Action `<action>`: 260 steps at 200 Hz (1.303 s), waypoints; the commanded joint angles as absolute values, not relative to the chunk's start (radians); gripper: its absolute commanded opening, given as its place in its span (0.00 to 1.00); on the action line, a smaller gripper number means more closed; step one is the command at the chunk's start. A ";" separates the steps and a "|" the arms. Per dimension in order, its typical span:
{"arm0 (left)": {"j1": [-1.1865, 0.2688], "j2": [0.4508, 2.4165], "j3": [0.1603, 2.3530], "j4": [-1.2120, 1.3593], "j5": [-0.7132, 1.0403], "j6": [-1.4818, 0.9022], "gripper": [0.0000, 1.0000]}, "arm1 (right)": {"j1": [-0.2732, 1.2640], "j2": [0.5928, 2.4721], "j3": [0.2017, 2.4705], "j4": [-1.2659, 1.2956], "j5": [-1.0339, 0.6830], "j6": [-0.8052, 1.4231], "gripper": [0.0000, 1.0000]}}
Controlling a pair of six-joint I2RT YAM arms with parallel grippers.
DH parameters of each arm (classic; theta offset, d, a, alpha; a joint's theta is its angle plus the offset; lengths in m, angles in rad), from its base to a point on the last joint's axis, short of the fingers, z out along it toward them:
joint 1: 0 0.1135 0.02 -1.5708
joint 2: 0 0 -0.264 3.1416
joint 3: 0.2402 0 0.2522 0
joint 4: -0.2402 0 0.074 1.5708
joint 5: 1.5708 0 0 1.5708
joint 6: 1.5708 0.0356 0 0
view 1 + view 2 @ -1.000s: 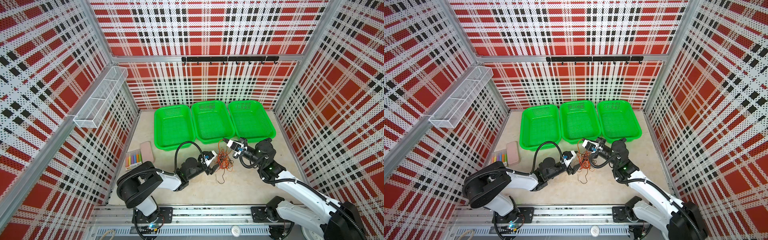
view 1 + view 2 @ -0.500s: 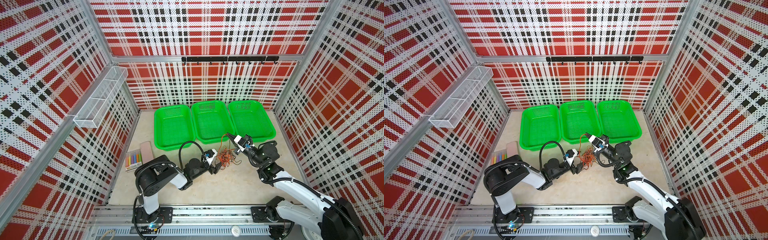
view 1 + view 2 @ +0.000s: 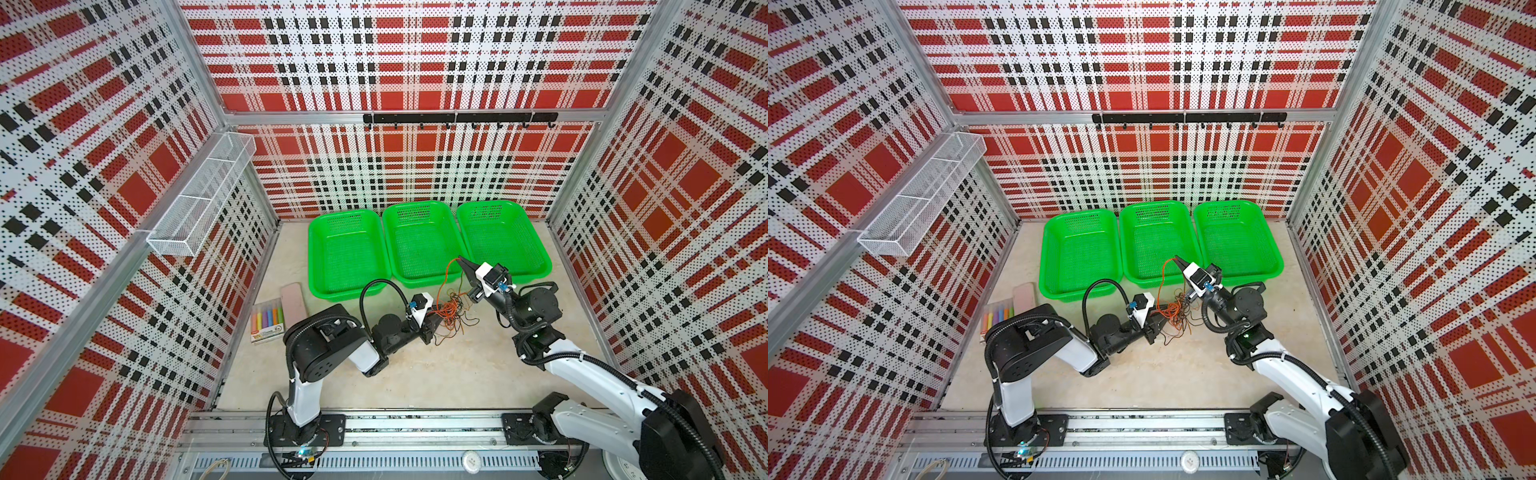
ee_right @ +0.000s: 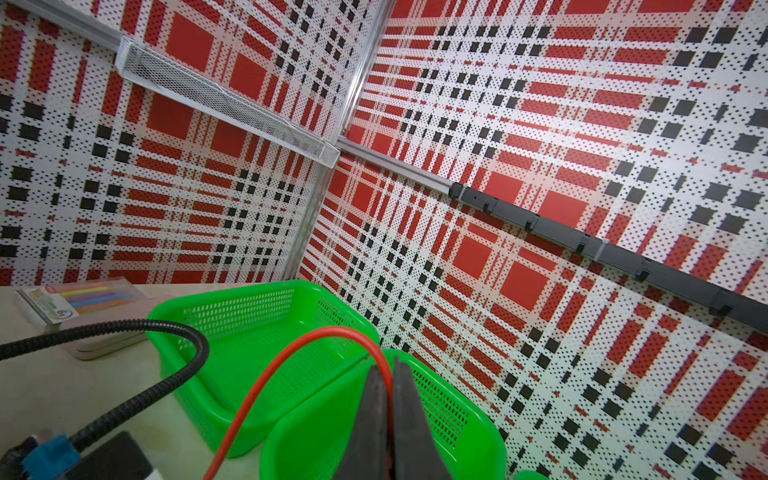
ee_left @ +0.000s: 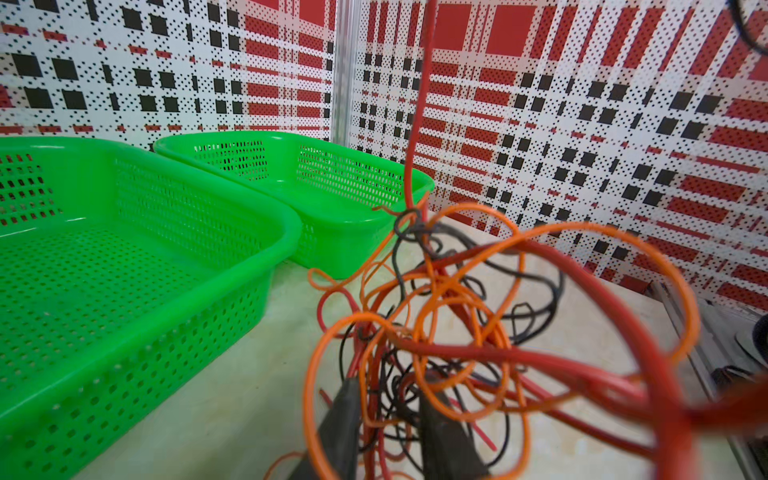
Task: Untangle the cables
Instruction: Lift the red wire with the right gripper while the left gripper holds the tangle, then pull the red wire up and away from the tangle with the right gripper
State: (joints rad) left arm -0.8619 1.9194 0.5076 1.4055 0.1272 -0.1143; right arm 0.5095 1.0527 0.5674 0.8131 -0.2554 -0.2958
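Three green baskets stand in a row at the far side of the table (image 3: 415,374), rims almost touching: left basket (image 3: 345,215), middle basket (image 3: 415,205), right basket (image 3: 490,203). Each shows its whole perforated floor. No cable lies in any of them. The cables (image 3: 451,309), thin strands of orange, red and black, are bunched in one loose tangle on the table, just near of the middle basket and between the two arms; the same bunch appears in both top views (image 3: 1177,309). The left gripper (image 5: 392,432) is pushed into the near-left side of the tangle. Its fingers (image 5: 340,424) stand a little apart with several strands in the gap, and whether they pinch those strands cannot be told. The right gripper (image 4: 388,365) has its fingers pressed together on a red cable (image 4: 291,361). In a top view its tip (image 3: 463,262) sits raised by the near right corner of the middle basket, and the red cable arcs from there down into the tangle. At the left edge of the table lies a clear box of coloured sticks (image 3: 268,318), the sticks side by side inside it, with a pink block (image 3: 294,297) just beside it on the right side. A wire shelf (image 3: 199,199) with three compartments hangs on the left wall. A black hook rail (image 3: 457,118) runs along the far wall.
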 commanded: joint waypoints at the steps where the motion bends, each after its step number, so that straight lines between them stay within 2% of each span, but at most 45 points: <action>1: -0.839 1.874 0.460 1.437 0.119 -0.120 0.22 | 0.496 1.008 0.680 0.727 -0.133 -0.323 0.00; 42: -0.828 1.789 0.413 1.365 0.092 -0.079 0.17 | 0.450 1.012 0.835 0.538 0.003 -0.359 0.00; 74: -0.825 1.744 0.393 1.324 0.044 -0.066 0.10 | 0.424 1.023 0.903 0.479 0.019 -0.363 0.00; 86: -0.824 1.725 0.389 1.324 0.047 -0.061 0.12 | 0.422 1.029 0.921 0.457 -0.009 -0.364 0.00; 94: -0.826 1.711 0.392 1.324 0.060 -0.049 0.22 | 0.422 1.035 0.930 0.444 -0.037 -0.366 0.00; 105: -0.835 1.695 0.405 1.324 0.072 -0.028 0.49 | 0.422 1.043 0.939 0.416 -0.083 -0.362 0.00; 134: -0.847 1.707 0.490 1.325 0.126 -0.006 0.83 | 0.422 1.052 0.935 0.430 -0.158 -0.322 0.00; 142: -0.856 1.721 0.521 1.325 0.129 -0.004 1.00 | 0.421 1.057 0.942 0.423 -0.161 -0.308 0.00; 209: -0.943 1.878 0.749 1.315 0.016 0.041 1.00 | 0.423 1.045 0.938 0.407 -0.214 -0.128 0.00; 244: -0.928 1.924 0.790 1.289 -0.097 0.016 0.84 | 0.434 1.040 0.931 0.408 -0.270 -0.012 0.00; 260: -0.908 1.927 0.785 1.288 -0.108 -0.012 0.82 | 0.435 1.032 0.931 0.405 -0.268 0.017 0.00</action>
State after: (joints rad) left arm -0.9321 1.9125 0.7773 1.2911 -0.0372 0.0059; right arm 0.4274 1.0634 0.9203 0.3923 -0.2321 -0.0731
